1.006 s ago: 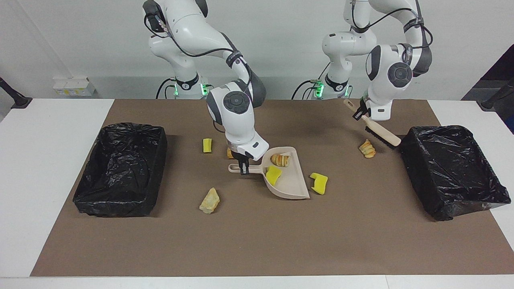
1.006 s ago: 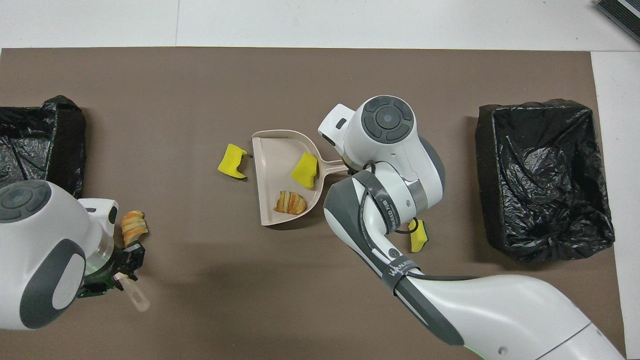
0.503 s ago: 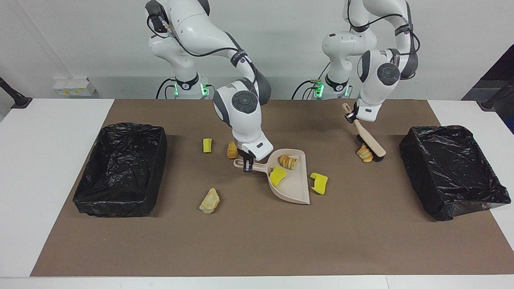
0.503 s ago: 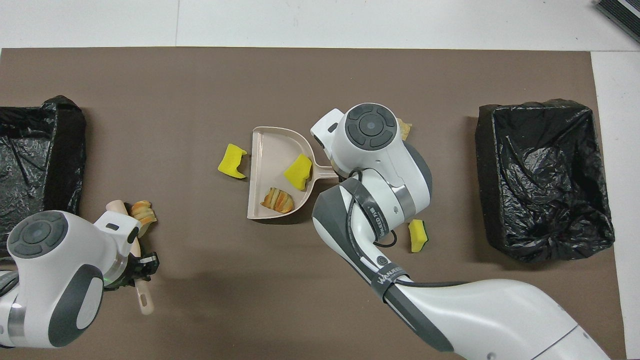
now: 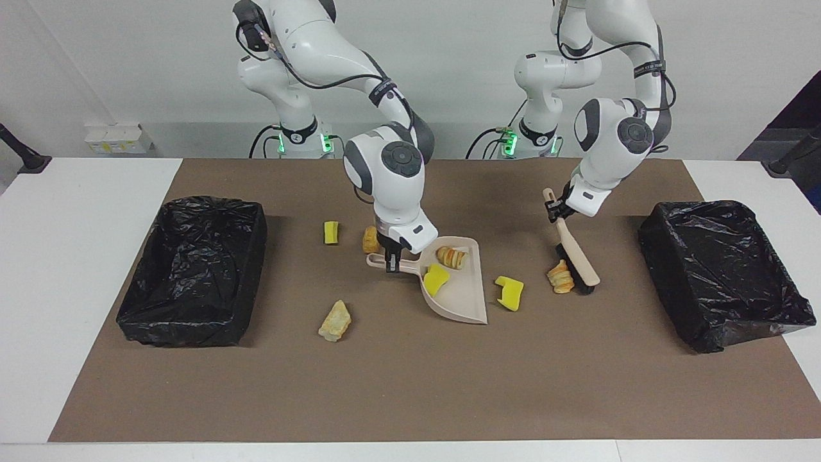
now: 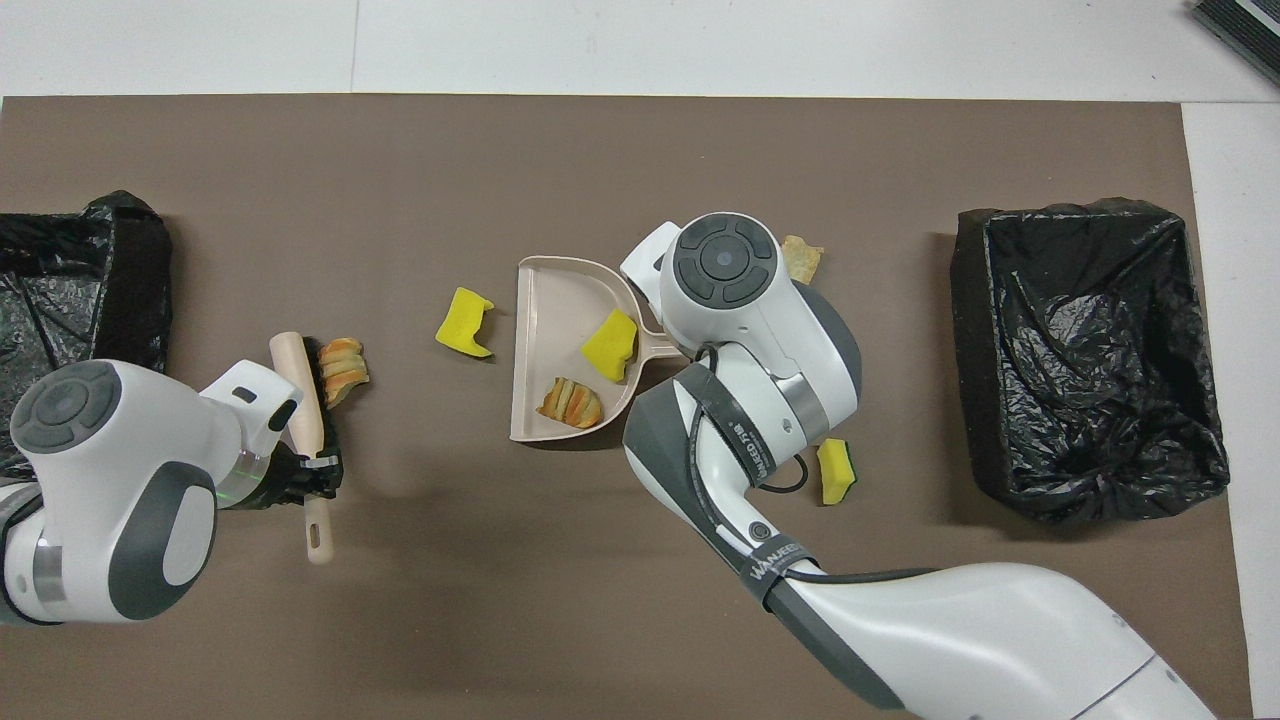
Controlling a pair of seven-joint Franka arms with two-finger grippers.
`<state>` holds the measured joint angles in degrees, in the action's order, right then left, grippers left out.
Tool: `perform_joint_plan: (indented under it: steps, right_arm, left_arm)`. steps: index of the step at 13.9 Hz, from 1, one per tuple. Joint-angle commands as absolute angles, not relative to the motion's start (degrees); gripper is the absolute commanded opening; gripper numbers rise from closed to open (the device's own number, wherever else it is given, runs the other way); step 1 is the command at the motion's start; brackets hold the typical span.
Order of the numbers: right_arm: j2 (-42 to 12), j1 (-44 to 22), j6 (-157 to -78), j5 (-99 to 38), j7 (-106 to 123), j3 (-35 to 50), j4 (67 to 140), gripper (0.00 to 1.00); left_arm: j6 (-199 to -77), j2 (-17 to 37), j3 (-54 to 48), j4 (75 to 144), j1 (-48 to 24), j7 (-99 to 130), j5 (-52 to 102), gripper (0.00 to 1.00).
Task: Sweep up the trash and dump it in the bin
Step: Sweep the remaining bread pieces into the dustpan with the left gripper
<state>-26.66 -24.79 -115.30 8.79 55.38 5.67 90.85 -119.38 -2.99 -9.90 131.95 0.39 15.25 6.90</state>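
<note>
My right gripper (image 5: 391, 263) is shut on the handle of the beige dustpan (image 5: 462, 301), which lies on the mat mid-table. A yellow sponge chunk (image 5: 436, 279) and a bread lump (image 5: 452, 256) lie in the pan. My left gripper (image 5: 557, 212) is shut on the beige hand brush (image 5: 580, 260), whose black bristles press against a bread lump (image 5: 561, 277). Between that lump and the pan's mouth lies a yellow chunk (image 5: 510, 292). More trash lies loose toward the right arm's end: a yellow chunk (image 5: 330, 232), an orange lump (image 5: 370, 239) and a tan lump (image 5: 335, 321).
Two black-lined bins stand on the brown mat, one bin (image 5: 725, 269) at the left arm's end and one bin (image 5: 192, 269) at the right arm's end. From overhead, the right arm's wrist (image 6: 720, 270) hides the dustpan's handle.
The left arm has swung the brush down and swept the bread lump across the mat toward the dustpan. The right gripper has turned and shifted the dustpan slightly.
</note>
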Motion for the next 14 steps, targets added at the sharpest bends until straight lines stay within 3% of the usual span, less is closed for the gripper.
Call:
perform_joint_plan:
  steps: [1,3,10,14]
  right_arm:
    - [-25.40,-25.31,-112.86,11.51,54.05,5.89,91.58,0.00]
    - [-24.88,-25.40,-112.50,11.60,54.40,5.89,91.67,0.00]
    - [-24.00,-24.43,-112.06,11.51,57.39,5.98,92.54,0.00]
    - [-23.73,-23.73,-112.32,11.25,57.66,6.06,92.90,0.00]
  left_arm:
    - [-121.54,1.31,-9.67,128.50,-3.07,12.75,8.35,0.00]
    - [-122.78,1.49,-9.84,128.41,-3.69,10.30,10.80,0.00]
    - [-128.06,0.71,-9.93,128.93,-18.88,9.31,14.94,0.00]
    - [-127.26,0.44,-9.76,128.50,-20.57,11.16,14.59,0.00]
